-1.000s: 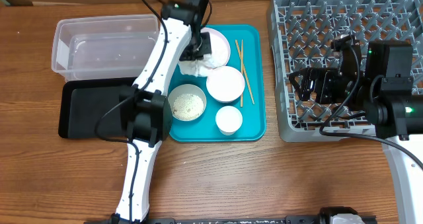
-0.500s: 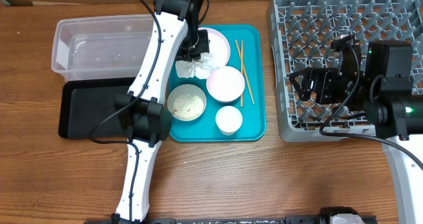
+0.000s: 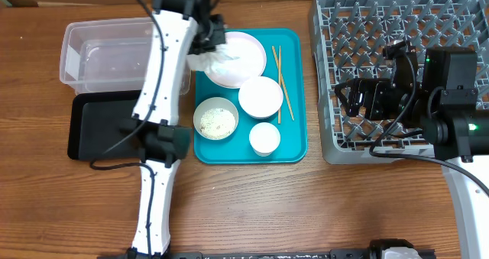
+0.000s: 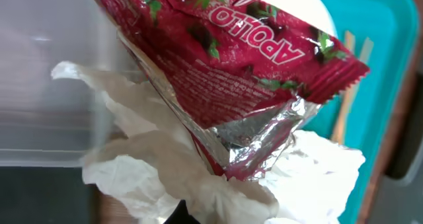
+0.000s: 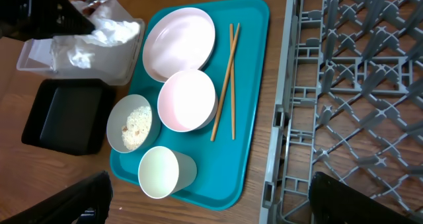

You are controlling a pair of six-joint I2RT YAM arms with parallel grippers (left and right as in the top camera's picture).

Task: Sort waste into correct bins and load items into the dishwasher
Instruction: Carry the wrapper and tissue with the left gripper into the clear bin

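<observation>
while beside the plate (image 3: 243, 54), wrapper (image 4: 225, 59) and napkins (image 4: 152, 164) in left hand (image 3: 209, 51)

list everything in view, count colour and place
table: 1, brown wood, underneath
teal tray: 1, teal, centre
plate: 1, pale white-pink, tray's far end
bowls: 2, white, on tray; one holds rice
cup: 1, white, tray's near end
chopsticks: 2, wooden, tray's right side
clear tub: 1, clear, left of tray
black tray: 1, black, beside the tub
dish rack: 1, grey, right
napkins: count unclear, white, in left end effector
wrapper: 1, red, with the napkins
left end effector: 1, black, shut, by the tub
right end effector: 1, black, open, over rack
</observation>
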